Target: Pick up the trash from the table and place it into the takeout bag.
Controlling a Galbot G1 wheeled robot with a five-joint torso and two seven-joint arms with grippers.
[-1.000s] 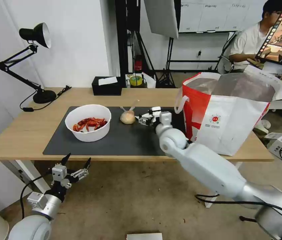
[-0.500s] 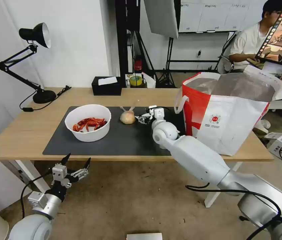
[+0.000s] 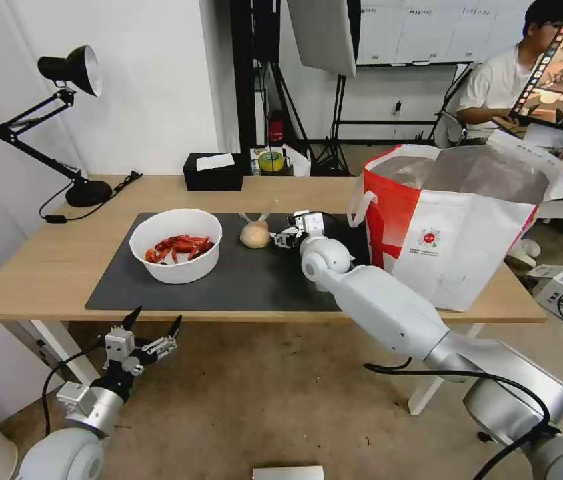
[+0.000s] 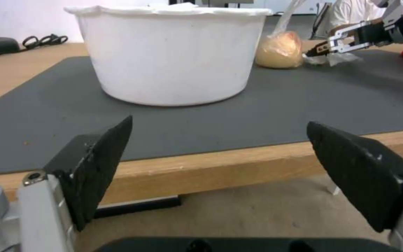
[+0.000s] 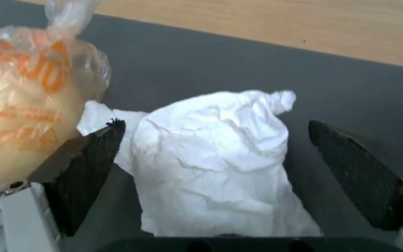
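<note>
Reached further across the mat (image 3: 228,280) since a second ago: right pincer (image 3: 286,237), now beside knotted bag (image 3: 254,234). Left pincer (image 3: 150,331) parked below counter (image 3: 48,267), spread wide. Right wrist: pads (image 5: 89,168) wide, straddling crumpled tissue (image 5: 215,164) on mat.

Head camera looks down over the table (image 3: 61,267); left wrist camera sits low at its edge, right wrist camera close above the mat (image 5: 374,94), all sharing the mat.
</note>
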